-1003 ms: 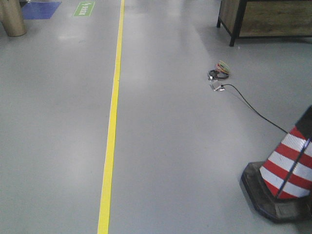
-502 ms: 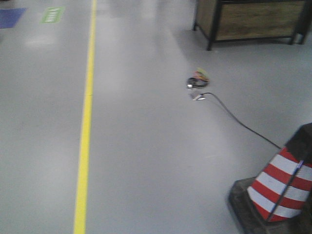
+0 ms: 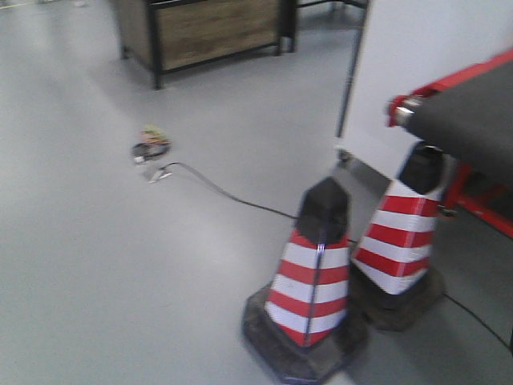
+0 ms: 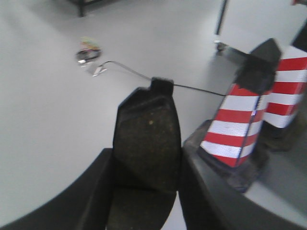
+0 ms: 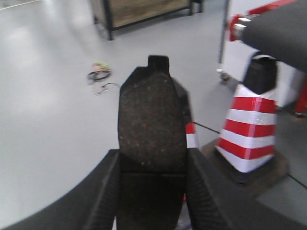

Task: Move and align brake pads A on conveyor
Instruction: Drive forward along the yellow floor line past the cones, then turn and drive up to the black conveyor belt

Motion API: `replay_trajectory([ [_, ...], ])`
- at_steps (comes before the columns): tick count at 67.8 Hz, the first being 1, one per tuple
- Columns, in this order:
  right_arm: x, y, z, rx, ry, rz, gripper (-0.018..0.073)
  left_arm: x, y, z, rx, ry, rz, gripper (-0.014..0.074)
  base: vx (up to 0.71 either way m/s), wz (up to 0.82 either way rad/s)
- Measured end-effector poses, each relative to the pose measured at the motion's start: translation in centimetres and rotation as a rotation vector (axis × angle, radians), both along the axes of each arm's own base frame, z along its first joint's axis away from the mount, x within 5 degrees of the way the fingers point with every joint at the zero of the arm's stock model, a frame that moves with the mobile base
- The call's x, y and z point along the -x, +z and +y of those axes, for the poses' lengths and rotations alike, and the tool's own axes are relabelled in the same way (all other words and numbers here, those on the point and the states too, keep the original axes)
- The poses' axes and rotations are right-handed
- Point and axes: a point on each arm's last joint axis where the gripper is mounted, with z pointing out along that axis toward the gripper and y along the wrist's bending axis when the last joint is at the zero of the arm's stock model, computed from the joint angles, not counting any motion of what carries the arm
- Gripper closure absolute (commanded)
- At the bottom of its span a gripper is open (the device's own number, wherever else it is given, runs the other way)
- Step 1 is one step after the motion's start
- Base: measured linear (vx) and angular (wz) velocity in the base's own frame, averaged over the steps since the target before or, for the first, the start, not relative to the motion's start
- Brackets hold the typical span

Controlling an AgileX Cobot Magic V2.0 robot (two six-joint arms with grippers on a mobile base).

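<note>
Dark, speckled, upright, clamped: left brake pad (image 4: 146,139) and right brake pad (image 5: 152,127); charcoal red-edged conveyor (image 3: 473,112) apart

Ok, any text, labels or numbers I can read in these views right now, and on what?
No text can be read in any view.
Near cone and far cone: red and white stripes only, no lettering.
Left pad and right pad: bare faces, no marking showing.
Conveyor: no label in view.
Bundle on the floor: too blurred to tell.
</note>
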Motion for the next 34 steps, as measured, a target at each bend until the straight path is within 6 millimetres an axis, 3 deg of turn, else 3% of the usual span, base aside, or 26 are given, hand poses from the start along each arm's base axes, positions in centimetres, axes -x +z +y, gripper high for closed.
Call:
replay_trajectory([
  [34, 0.00, 0.00, 0.00, 0.000, 0.000, 0.000, 0.0566, 0.00, 0.00, 0.00, 0.000, 0.000, 0.000, 0.0602, 0.19, -0.84],
])
